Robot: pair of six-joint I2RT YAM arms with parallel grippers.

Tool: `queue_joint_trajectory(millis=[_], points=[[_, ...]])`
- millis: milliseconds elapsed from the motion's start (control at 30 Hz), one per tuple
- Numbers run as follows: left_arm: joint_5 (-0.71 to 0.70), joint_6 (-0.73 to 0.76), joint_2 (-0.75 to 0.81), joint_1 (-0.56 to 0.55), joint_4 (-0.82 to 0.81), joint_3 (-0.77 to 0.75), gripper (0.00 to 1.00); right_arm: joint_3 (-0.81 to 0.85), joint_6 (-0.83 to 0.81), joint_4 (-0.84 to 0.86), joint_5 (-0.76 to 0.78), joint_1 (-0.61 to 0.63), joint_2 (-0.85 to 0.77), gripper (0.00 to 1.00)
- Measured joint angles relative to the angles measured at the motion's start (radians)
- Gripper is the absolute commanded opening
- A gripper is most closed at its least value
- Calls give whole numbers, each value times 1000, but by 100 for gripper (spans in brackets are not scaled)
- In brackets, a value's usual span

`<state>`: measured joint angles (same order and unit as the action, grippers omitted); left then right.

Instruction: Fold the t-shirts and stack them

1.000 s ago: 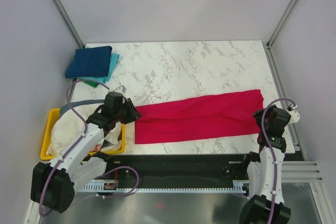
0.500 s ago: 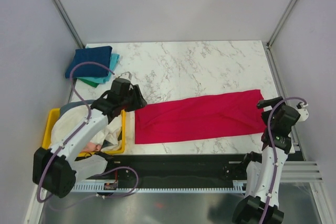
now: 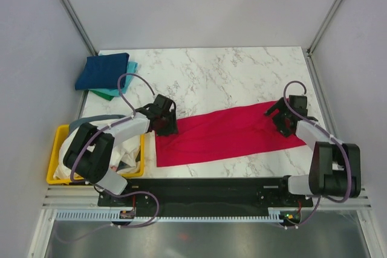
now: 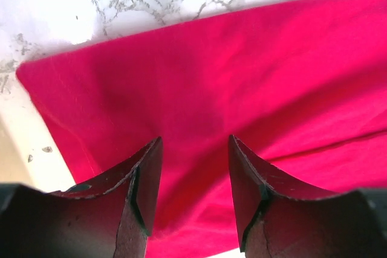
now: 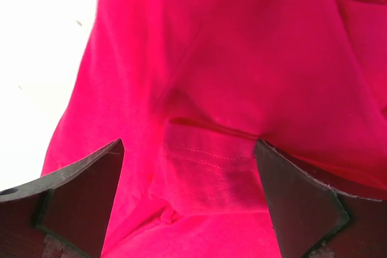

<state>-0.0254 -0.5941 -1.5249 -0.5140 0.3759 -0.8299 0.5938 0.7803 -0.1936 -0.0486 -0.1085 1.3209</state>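
Observation:
A red t-shirt (image 3: pixel 227 132) lies folded into a long strip across the marble table. My left gripper (image 3: pixel 171 123) hangs over its left end, jaws open with red cloth (image 4: pixel 199 107) between and below the fingers. My right gripper (image 3: pixel 279 117) hangs over its right end, jaws wide open above a stitched hem (image 5: pixel 208 158). Neither grips the cloth. A folded navy shirt (image 3: pixel 103 70) lies on a teal one (image 3: pixel 129 72) at the far left corner.
A yellow bin (image 3: pixel 57 143) with crumpled white and grey garments (image 3: pixel 81 149) stands at the near left. Bare marble (image 3: pixel 217 77) stretches behind the red shirt. The table's right edge (image 3: pixel 320 98) meets a metal frame.
Both arms have swung in from the table's sides: the left gripper moved right onto the shirt's left end, the right gripper moved up and left onto its right end.

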Motion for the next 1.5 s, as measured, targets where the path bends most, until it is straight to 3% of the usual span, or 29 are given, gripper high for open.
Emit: queue_joint_trajectory(millis=[100, 200, 300, 433, 533, 633, 867, 1033, 1267, 1500], points=[[-2, 0, -31, 0, -10, 3, 54, 100, 2, 31, 5, 6, 126, 98], [3, 0, -40, 0, -31, 0, 51, 314, -2, 10, 5, 19, 336, 98], [32, -4, -51, -2, -68, 0, 49, 616, -21, 0, 9, 58, 586, 98], [76, -39, -44, -45, -146, 34, 49, 1175, -87, -124, 37, 178, 953, 98], [130, -105, -14, -126, -231, 100, 48, 1583, -130, -177, 22, 296, 1206, 98], [199, -208, -2, -264, -322, 154, 47, 1791, -127, -168, -26, 377, 1343, 98], [263, -373, 22, -538, -360, 194, 48, 1845, -74, -89, -156, 422, 1401, 98], [217, -412, 214, -686, -146, 185, 50, 1859, -76, -47, -166, 402, 1419, 98], [71, -407, 375, -715, 95, 92, 51, 1802, -77, 10, -195, 392, 1396, 98], [-34, -340, 388, -715, 211, -11, 51, 1630, -141, -2, -234, 392, 1214, 98]])
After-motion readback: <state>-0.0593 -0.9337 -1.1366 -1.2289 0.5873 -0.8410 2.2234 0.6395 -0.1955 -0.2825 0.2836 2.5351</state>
